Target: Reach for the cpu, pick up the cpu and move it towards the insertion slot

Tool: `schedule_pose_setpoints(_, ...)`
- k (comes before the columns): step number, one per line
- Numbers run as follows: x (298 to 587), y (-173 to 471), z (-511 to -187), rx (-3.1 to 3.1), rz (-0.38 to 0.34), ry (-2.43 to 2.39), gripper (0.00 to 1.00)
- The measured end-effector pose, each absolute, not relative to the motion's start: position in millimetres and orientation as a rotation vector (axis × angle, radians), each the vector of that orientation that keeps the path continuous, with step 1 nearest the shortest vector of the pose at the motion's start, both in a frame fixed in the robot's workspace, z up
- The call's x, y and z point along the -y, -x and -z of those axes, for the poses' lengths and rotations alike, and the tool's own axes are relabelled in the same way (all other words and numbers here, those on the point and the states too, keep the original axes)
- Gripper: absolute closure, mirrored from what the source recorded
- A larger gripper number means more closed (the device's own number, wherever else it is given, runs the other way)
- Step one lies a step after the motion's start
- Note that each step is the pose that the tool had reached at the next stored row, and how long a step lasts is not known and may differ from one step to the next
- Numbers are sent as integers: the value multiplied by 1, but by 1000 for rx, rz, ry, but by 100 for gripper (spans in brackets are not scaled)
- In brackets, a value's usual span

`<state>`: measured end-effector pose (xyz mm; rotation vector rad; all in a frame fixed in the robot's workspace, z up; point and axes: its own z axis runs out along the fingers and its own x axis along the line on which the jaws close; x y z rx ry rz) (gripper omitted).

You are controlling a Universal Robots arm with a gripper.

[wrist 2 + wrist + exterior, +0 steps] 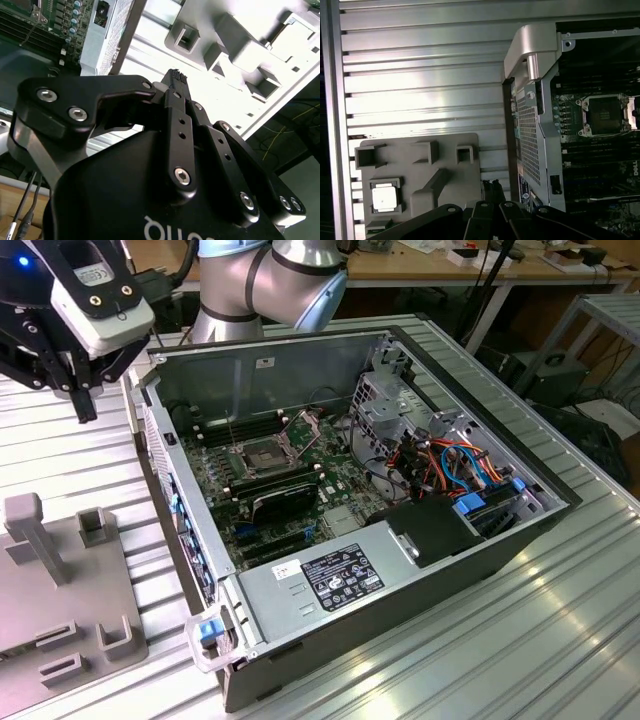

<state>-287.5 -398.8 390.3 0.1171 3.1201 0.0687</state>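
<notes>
1. Hovering outside the computer case (250, 365), off its wall on the exterior view's left, the gripper (86, 412) points its fingers down at the ribbed metal table (560, 640). The jaws are drawn together with nothing between them, so no pick has been made yet.
2. A grey fixture plate (420, 160) lies on the table beside that same case wall. The cpu (385, 196) sits flat in a square pocket of the plate, well apart from the case. The pocket probably keeps the chip square and in a known place for the fingers. In the first wrist view the gripper (491, 184) hangs over the plate's edge nearer the case, apart from the cpu.
3. Inside the case, the insertion slot (262, 455) sits on the motherboard with its dark centre bare. The case lies on its side with the panel off, so the slot faces up and can be reached from above.
4. Deeper in the case, toward the exterior view's right, stand a metal drive cage (400, 405) and orange and blue cables (450, 462), clear of the slot.
</notes>
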Motion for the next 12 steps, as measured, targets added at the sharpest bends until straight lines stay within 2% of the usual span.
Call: schedule_pose_setpoints(12,399,297,-390,-3121,-69,-117,89)
